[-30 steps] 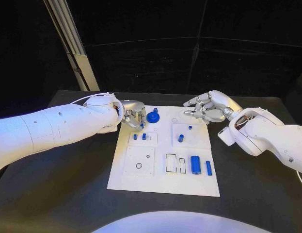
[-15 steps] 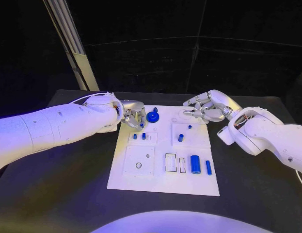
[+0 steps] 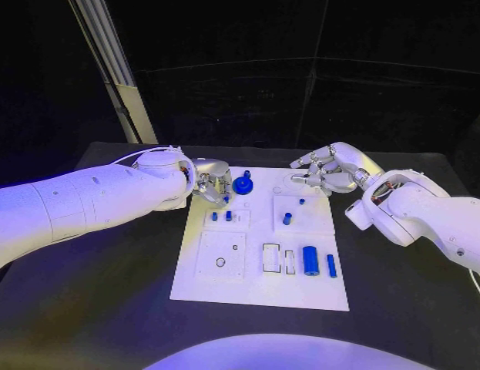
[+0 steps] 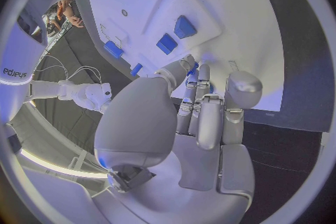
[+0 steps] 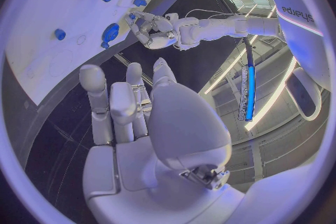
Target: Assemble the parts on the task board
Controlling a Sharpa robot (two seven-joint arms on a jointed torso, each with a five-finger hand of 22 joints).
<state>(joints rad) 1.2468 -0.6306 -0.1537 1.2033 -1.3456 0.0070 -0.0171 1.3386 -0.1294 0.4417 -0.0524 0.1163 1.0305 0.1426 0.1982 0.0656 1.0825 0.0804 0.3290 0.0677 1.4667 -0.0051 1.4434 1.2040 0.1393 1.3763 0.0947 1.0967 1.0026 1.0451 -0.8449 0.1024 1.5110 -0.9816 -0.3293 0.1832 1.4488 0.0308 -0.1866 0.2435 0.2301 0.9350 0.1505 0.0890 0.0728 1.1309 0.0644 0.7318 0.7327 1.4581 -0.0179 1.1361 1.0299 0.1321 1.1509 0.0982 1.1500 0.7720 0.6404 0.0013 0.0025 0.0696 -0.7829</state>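
Observation:
The white task board (image 3: 257,289) lies in the middle of the black table. My left hand (image 3: 209,185) hovers over its far left corner, beside a blue round knob (image 3: 243,184). In the left wrist view its fingers (image 4: 203,117) are drawn together, with a sliver of a small blue part (image 4: 192,70) between their tips. My right hand (image 3: 327,176) hangs over the far right corner, its fingers loosely bent and nothing in them (image 5: 140,112). Two small blue pegs (image 3: 222,216) stand below the left hand. Two more (image 3: 293,212) stand to the right. A blue cylinder (image 3: 310,260) and a thin blue bar (image 3: 330,265) lie further forward.
Two rectangular slots (image 3: 277,259) sit left of the cylinder, and a small ring hole (image 3: 219,263) is in the left panel. A pale slanted post (image 3: 112,69) rises behind the table's far left. Black table (image 3: 95,293) surrounds the board.

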